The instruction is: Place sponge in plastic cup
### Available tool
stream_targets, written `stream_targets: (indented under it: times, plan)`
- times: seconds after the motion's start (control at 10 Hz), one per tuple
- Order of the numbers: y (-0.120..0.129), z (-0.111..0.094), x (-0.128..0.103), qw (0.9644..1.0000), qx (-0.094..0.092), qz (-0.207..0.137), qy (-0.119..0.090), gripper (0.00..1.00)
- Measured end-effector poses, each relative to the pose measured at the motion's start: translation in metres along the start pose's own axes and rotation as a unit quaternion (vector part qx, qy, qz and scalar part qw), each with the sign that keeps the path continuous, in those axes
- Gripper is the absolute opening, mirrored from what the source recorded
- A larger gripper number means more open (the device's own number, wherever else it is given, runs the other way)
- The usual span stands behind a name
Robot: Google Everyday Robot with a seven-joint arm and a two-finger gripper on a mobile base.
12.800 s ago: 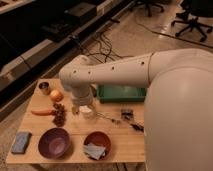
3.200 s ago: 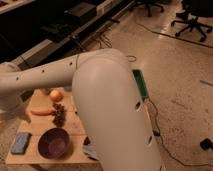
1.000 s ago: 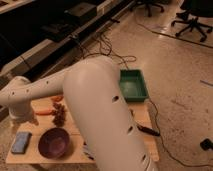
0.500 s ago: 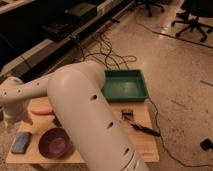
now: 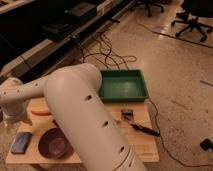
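The blue-grey sponge (image 5: 21, 142) lies flat at the front left corner of the wooden table (image 5: 140, 150). My gripper (image 5: 9, 122) hangs at the table's left edge, just above and behind the sponge and not touching it. It is open, with nothing in it. My white arm (image 5: 85, 115) sweeps across the middle of the view from the bottom to the left. The plastic cup is hidden, likely behind the arm.
A purple bowl (image 5: 54, 144) sits right of the sponge. An orange carrot (image 5: 42, 112) lies behind it. A green tray (image 5: 123, 85) stands at the table's back. A small dark object (image 5: 127, 114) and a black pen-like tool (image 5: 145, 131) lie at right. Cables run over the floor.
The arm has swung further left and down, uncovering more of the green tray and the table's right side. The gripper has come down near the sponge, which has not moved.
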Motion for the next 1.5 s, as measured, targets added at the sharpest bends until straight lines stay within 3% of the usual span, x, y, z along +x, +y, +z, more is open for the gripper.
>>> stream_targets:
  times: [0.6, 1.5]
  plan:
    - [-0.001, 0.006, 0.009, 0.9985, 0.015, 0.052, 0.003, 0.65]
    - [-0.002, 0.018, 0.018, 0.9925, 0.014, 0.122, 0.003, 0.65]
